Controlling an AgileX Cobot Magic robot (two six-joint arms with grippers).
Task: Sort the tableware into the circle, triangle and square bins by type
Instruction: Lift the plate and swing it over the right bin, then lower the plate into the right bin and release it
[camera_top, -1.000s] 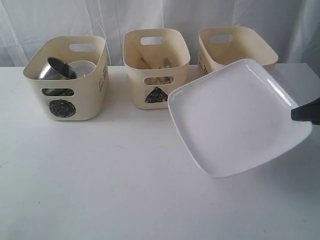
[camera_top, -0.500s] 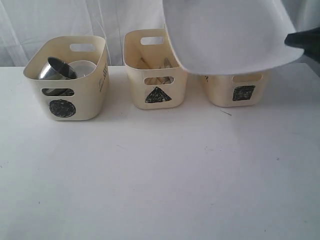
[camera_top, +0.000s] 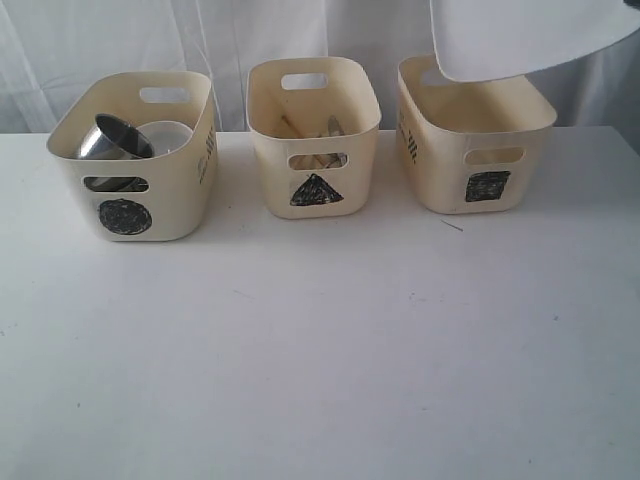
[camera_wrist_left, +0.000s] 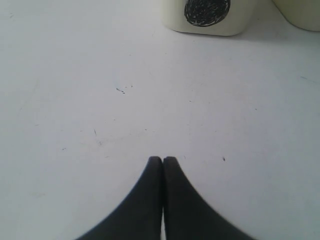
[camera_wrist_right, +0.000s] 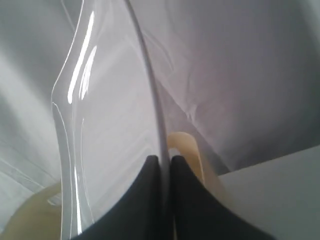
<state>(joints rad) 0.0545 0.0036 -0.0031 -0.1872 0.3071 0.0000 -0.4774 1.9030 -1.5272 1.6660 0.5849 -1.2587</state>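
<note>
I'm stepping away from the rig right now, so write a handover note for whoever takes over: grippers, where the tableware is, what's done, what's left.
Left gripper: jaws shut on nothing, over the bare table near the circle bin.
Right gripper: jaws shut on the rim of the white plate, held in the air above the square bin.
Done: a steel mug and a white bowl sit in the circle bin; cutlery is in the triangle bin.
Left: lower the plate into the square bin and release. No other tableware shows on the table.
</note>
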